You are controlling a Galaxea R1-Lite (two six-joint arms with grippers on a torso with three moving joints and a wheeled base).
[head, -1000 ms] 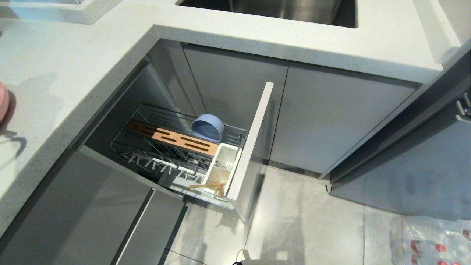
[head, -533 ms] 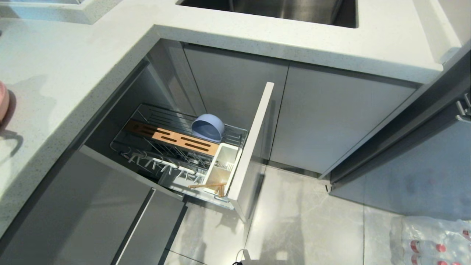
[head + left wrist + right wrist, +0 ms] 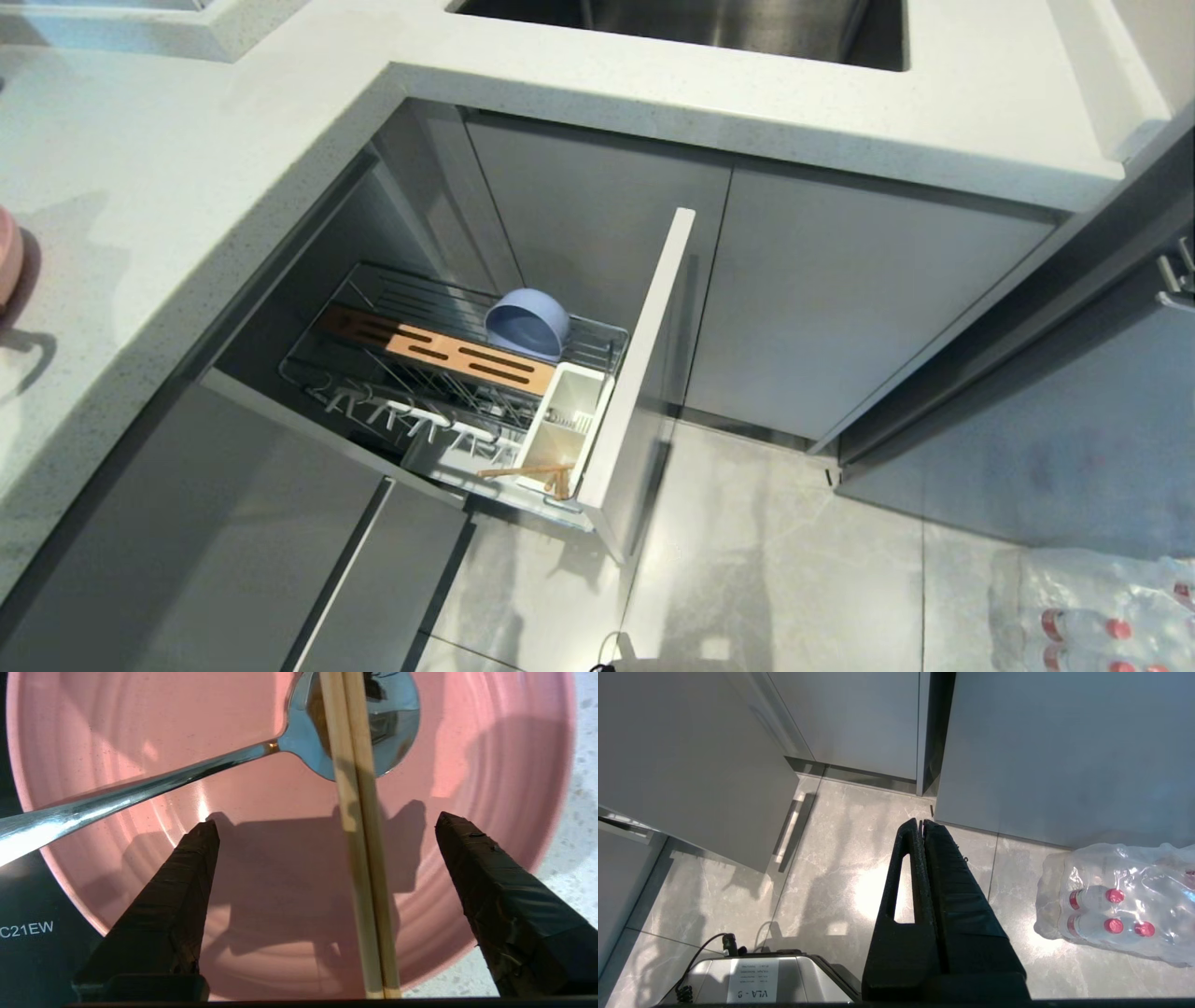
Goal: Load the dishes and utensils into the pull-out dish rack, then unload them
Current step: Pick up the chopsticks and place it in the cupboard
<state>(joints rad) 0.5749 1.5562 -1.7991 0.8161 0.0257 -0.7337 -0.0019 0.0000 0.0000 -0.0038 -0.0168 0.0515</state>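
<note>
Hovering: left gripper (image 3: 327, 826) over plate (image 3: 140, 728) on counter (image 3: 579, 826), fingers (image 3: 196, 858) now spread wide after opening, gripping nothing.
Meaning: chopsticks (image 3: 369, 914) probably about to be grasped; loading under way.
Plate contents: chopsticks laid across spoon (image 3: 187, 777).
Pull-out dish rack (image 3: 448, 373): bowl (image 3: 527, 324) inside, another chopstick pair (image 3: 532, 472) in cutlery holder (image 3: 569, 420).
Right gripper (image 3: 923, 826): parked above floor, fingers closed.

Desk (image 3: 140, 187), pale speckled stone: pink plate (image 3: 490, 742) resting partly on dark panel (image 3: 28, 933). Floor (image 3: 766, 560), grey tile: wrapped pack of bottles (image 3: 1115, 905).
</note>
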